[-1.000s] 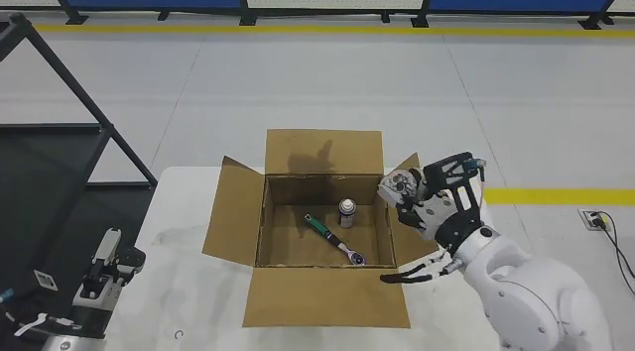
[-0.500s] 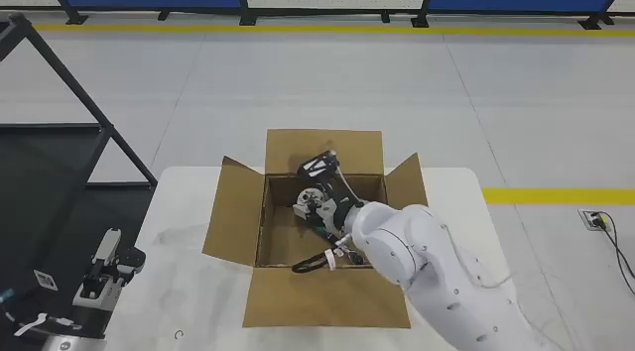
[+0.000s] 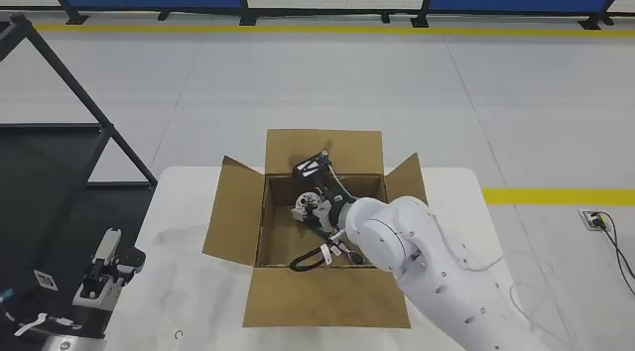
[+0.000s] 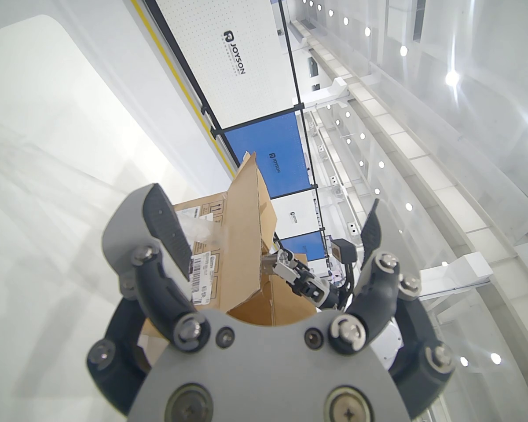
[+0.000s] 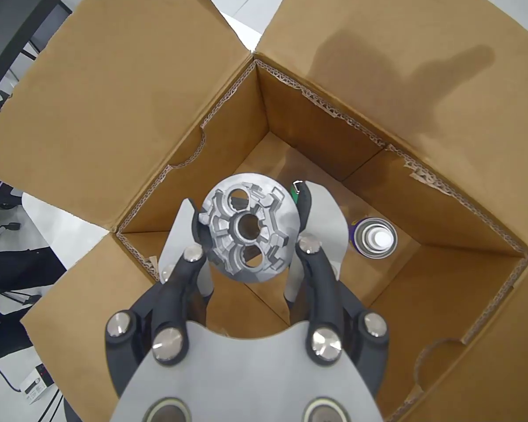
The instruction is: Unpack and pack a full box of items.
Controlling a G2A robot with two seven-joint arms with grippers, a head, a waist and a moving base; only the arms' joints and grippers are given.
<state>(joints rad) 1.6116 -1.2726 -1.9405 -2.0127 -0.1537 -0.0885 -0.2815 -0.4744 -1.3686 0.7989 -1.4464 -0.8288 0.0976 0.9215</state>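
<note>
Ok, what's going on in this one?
The right pincer is shut on a round metal casting and holds it over the opening of the cardboard box on the table. A spray can stands upright on the box floor. The left pincer is open and empty, outside the box and well away from its flaps. The casting rests on nothing yet.

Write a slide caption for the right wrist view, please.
Metal disc held over the open box, a can standing inside.
</note>
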